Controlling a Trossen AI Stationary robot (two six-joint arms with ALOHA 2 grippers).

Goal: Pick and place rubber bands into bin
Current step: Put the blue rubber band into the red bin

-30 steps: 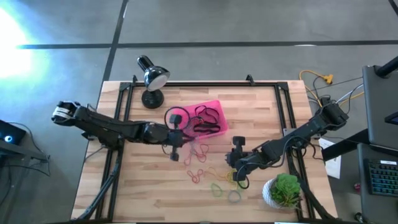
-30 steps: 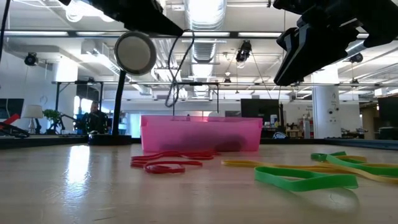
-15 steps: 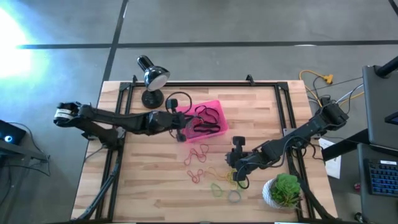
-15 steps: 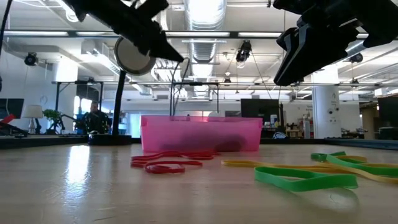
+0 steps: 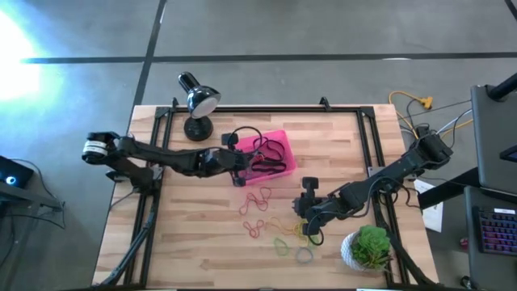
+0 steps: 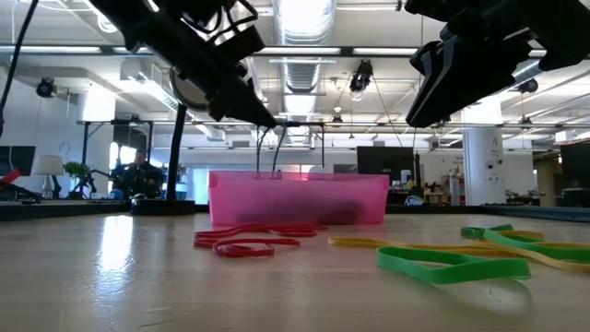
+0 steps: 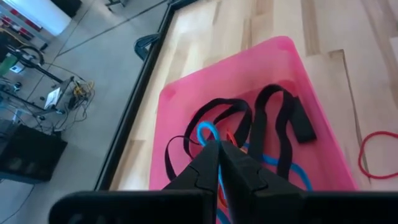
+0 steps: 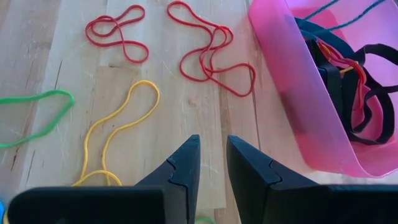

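left pincer (image 7: 219, 163) closed over bin (image 7: 186, 93), blue band (image 5: 244, 133) pinched

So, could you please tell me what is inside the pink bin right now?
The pink bin holds several black rubber bands, a blue band and a red one. The shut left tool above it hides whatever lies beneath it.

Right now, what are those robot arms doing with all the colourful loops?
The left gripper, shut on a blue rubber band, hangs over the pink bin, which already holds several bands. The right gripper waits above the loose rubber bands on the table.
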